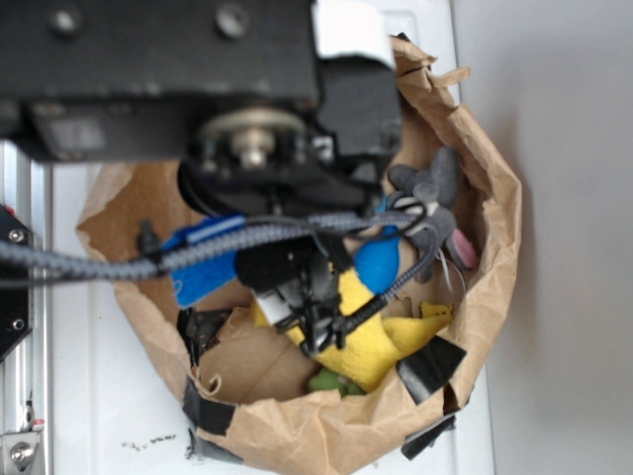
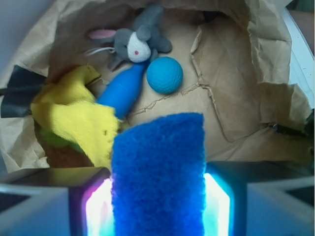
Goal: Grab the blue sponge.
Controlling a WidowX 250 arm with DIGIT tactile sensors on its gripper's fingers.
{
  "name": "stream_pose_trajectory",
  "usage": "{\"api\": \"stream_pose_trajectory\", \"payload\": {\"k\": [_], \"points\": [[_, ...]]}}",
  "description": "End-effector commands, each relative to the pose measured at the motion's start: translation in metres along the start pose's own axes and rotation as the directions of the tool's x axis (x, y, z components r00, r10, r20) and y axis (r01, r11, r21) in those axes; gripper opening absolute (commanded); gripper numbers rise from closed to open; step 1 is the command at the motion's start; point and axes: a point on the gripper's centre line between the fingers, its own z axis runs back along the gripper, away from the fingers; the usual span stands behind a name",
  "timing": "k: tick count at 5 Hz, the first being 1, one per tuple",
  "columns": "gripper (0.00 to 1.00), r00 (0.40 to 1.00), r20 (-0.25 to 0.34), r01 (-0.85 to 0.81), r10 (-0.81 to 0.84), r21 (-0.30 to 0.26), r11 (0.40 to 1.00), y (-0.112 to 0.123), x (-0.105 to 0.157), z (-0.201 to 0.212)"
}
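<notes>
- The gripper [image 2: 157,196] is closed on the blue sponge [image 2: 158,172]: in the wrist view the sponge fills the gap between the two fingers [image 2: 54,201], whose inner faces press against its left and right edges.
- The sponge stands up out of the fingers as a wide, coarse-textured strip, its free end pointing away from the camera toward the middle of the bag (its lower end runs out of the picture, so how deep it sits in the grip cannot be told).
- In the exterior view the sponge [image 1: 203,259] shows as a bright blue strip at the left side of the paper bag [image 1: 495,198], partly crossed by the braided cable [image 1: 89,259] of the arm [image 1: 168,69], which covers the top of the picture.
- Beyond the sponge, on the bag's brown floor, lie a blue bottle-shaped toy [image 2: 120,92], a round teal ball [image 2: 165,74] just beside the bottle's narrow end, and a grey plush rabbit [image 2: 135,42] touching the bottle's tip.
- A yellow plush cloth [image 2: 78,115] lies to the left, against the bottle's wide end, with something green [image 2: 56,140] showing under it.
- Black tape [image 1: 432,366] patches the bag's rim.
</notes>
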Motion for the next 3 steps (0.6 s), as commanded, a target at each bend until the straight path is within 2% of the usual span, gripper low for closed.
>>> {"api": "stream_pose_trajectory", "payload": {"k": [1,3], "points": [[0.00,0.995,0.095,-0.020,0.024,-0.043,0.999,0.0105,0.0096,0.0201],[0.00,0.991,0.130,-0.042,0.045,-0.028,0.999,0.0077,0.0096,0.0144]]}}
